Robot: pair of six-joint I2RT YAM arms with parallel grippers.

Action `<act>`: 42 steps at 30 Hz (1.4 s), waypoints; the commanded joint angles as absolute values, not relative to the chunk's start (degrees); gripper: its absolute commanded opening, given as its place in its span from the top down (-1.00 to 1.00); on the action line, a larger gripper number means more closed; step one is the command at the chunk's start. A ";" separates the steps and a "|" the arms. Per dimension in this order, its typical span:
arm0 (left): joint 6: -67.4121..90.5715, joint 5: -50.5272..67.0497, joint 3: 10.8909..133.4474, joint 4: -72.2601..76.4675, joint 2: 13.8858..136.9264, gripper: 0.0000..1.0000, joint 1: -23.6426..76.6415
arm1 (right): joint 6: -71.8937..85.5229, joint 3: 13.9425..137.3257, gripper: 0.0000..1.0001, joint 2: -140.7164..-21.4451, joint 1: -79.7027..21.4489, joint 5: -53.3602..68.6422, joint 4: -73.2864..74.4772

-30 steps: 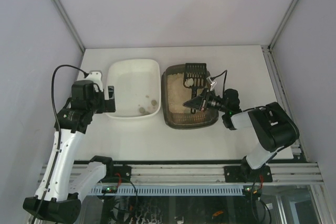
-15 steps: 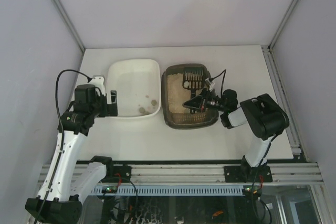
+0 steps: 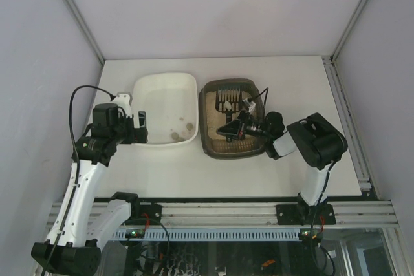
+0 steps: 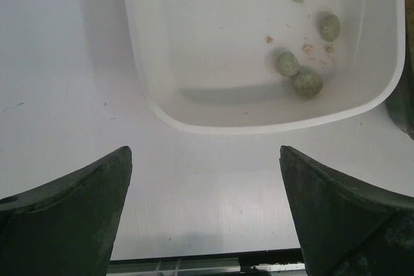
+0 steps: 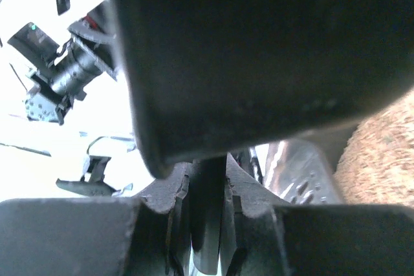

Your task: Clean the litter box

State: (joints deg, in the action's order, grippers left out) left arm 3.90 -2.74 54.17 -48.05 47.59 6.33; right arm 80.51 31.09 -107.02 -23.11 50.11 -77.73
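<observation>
Litter box [image 3: 206,135] lies mid-surface, just right of the white tray [image 3: 162,77]. Left claw [image 3: 138,125] hangs released beside that tray, which holds a few clumps [image 4: 308,83]. Right claw [image 3: 234,127] grasps the scoop [image 3: 229,99] inside the box. Best to dig shallow and lift level, letting loose litter sift through.

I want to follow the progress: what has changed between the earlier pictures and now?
The right gripper, shut on the black scoop, has carried it leftward over the litter box, and its arm has folded in after it. The left gripper, open and empty, has moved a little to the right and lower, beside the white tray. Both trays and the clumps in the white tray stayed in place.
</observation>
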 commanded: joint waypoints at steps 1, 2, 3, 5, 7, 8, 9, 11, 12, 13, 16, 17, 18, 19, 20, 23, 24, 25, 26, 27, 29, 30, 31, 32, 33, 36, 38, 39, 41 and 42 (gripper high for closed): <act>4.22 -0.44 53.32 -46.49 47.30 -0.99 6.06 | 82.26 30.77 1.00 -106.23 -21.66 49.15 -83.73; 4.22 -0.32 53.22 -46.47 47.20 -0.99 6.05 | 84.64 30.32 1.00 -107.79 -19.55 48.84 -85.79; 4.22 -0.08 53.09 -46.39 47.03 -0.99 6.05 | 85.59 30.49 1.00 -108.40 -18.09 48.82 -85.97; 4.28 0.50 52.84 -46.32 47.08 -0.99 6.06 | 84.71 31.47 1.00 -108.16 -18.97 49.07 -84.13; 4.47 0.79 53.20 -46.64 47.97 -0.99 6.05 | 79.82 34.99 1.00 -106.76 -22.49 50.97 -74.97; 4.59 0.91 53.52 -47.00 48.58 -1.00 6.00 | 76.46 36.07 1.00 -105.85 -24.03 52.01 -70.19; 4.73 1.01 53.81 -47.40 49.25 -0.99 5.99 | 74.35 36.25 1.00 -104.92 -24.76 51.98 -67.30; 4.75 1.49 54.15 -47.79 50.18 -0.99 6.02 | 76.37 34.87 1.00 -104.77 -23.50 51.27 -69.55; 4.75 1.64 54.14 -47.77 50.35 -0.99 6.00 | 79.82 33.77 1.00 -105.97 -22.03 50.59 -74.74; 4.75 1.84 54.14 -47.69 50.30 -0.99 5.98 | 83.76 33.27 1.00 -107.69 -20.96 50.04 -80.01; 4.82 2.44 54.21 -47.64 50.71 -0.99 6.00 | 86.41 35.04 1.00 -110.93 -22.26 50.41 -83.96; 4.91 2.39 54.21 -47.83 50.98 -0.99 6.05 | 84.18 35.89 1.00 -110.17 -23.85 50.69 -80.03; 4.92 2.28 54.34 -47.95 51.34 -0.99 6.05 | 80.68 36.74 1.00 -108.40 -25.30 50.71 -72.73; 4.99 2.09 54.52 -48.18 51.51 -0.99 6.00 | 77.04 37.35 1.00 -106.67 -26.78 50.34 -67.57; 5.01 1.82 54.66 -48.18 51.52 -0.99 6.01 | 73.68 37.85 1.00 -104.92 -27.48 49.59 -62.07; 5.17 0.26 55.15 -47.97 50.71 -0.99 6.00 | 67.11 39.96 1.00 -101.04 -27.96 47.75 -49.47; 5.43 -1.02 55.71 -47.99 50.59 -0.99 6.01 | 66.20 40.95 1.00 -100.25 -27.97 47.44 -46.44; 5.71 -2.37 56.70 -48.22 50.65 -0.99 5.88 | 65.13 42.58 1.00 -99.49 -28.10 47.30 -42.85; 6.01 -3.09 57.73 -48.62 50.82 -0.99 5.51 | 63.79 44.10 1.00 -98.82 -28.32 47.18 -39.19; 6.28 -2.66 58.80 -49.31 51.33 -0.99 4.78 | 61.95 46.21 1.00 -98.00 -28.79 46.68 -33.85; 6.22 1.76 61.04 -51.25 52.90 -0.99 2.51 | 53.77 51.48 1.00 -96.68 -30.15 44.33 -20.64; 5.89 4.70 62.06 -52.27 53.97 -0.99 1.32 | 49.90 54.79 1.00 -96.09 -31.21 41.03 -12.72; 5.44 7.17 62.99 -53.09 54.71 -0.99 0.41 | 45.77 58.11 1.00 -95.88 -32.48 38.34 -5.50; 4.78 9.28 63.50 -53.91 55.31 -0.99 -0.29 | 42.44 61.25 1.00 -95.93 -33.69 35.98 0.04; 4.38 10.97 63.77 -54.28 55.65 -0.99 -0.83 | 40.11 63.90 1.00 -96.20 -34.89 34.24 4.47; 4.31 11.31 63.77 -54.16 55.84 -0.99 -1.53 | 36.96 69.90 1.00 -97.86 -37.63 30.64 13.17; 4.44 11.01 63.66 -54.01 55.87 -0.99 -1.77 | 34.28 75.86 1.00 -100.15 -39.31 26.40 21.11; 4.52 10.95 63.64 -54.04 55.86 -0.99 -1.90 | 32.22 79.71 1.00 -101.62 -40.47 23.11 25.94; 4.73 11.10 63.82 -54.09 55.85 -0.99 -2.20 | 27.29 87.97 1.00 -105.56 -43.73 13.83 36.87; 4.74 11.42 63.95 -54.25 55.96 -0.99 -2.30 | 25.03 92.32 1.00 -107.57 -45.54 7.95 41.36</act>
State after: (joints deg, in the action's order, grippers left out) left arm 4.95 8.99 60.55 -54.13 56.14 -1.43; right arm 37.28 79.61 -101.97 -41.06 26.89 18.33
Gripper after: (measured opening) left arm 0.996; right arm 0.143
